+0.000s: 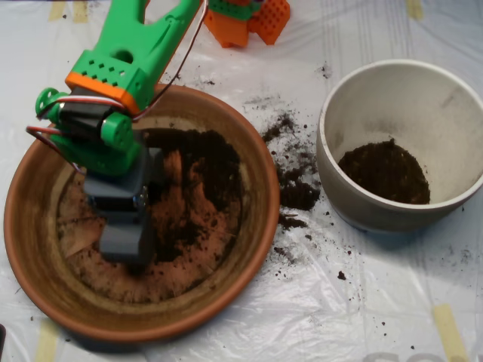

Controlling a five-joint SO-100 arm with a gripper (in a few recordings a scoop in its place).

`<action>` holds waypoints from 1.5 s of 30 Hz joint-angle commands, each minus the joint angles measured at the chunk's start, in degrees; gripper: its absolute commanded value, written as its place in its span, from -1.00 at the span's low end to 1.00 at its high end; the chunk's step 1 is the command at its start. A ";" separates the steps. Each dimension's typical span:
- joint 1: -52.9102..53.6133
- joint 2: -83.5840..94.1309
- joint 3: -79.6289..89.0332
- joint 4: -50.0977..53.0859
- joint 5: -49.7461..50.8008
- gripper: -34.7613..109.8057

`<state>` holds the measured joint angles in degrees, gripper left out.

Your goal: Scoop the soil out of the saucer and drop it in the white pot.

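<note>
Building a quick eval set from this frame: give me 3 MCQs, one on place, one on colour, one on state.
1. Where is the scoop?
A. Over the white pot
B. Down inside the saucer
C. On the plastic sheet

2. What colour is the saucer?
A. Orange-brown
B. Blue
C. Off-white

3. What is the white pot's state?
A. Tipped over
B. Heaped to the rim
C. Upright, some soil at the bottom

Key: 1 B, the scoop sits within the rim of the saucer. 2 A, its rim and base are terracotta. 3 C, the white pot stands upright with a dark patch of soil low inside; more is spilled on the plastic sheet.
</note>
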<state>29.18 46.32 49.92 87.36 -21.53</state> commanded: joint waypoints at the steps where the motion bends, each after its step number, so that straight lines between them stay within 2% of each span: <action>1: 3.16 1.14 0.88 1.58 -1.32 -0.22; 8: 6.33 3.87 6.68 -2.20 -4.83 -0.21; 14: 4.92 21.71 33.75 -18.37 -7.29 -0.15; 20: 2.99 35.68 52.91 -28.12 -7.38 -0.18; 34: 5.45 46.41 65.83 -33.22 -10.20 -0.32; 42: 2.64 46.41 64.16 -30.85 -8.61 -0.52; 45: -0.18 46.67 62.67 -28.48 -7.56 -0.53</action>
<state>30.50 89.56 115.22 57.13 -29.62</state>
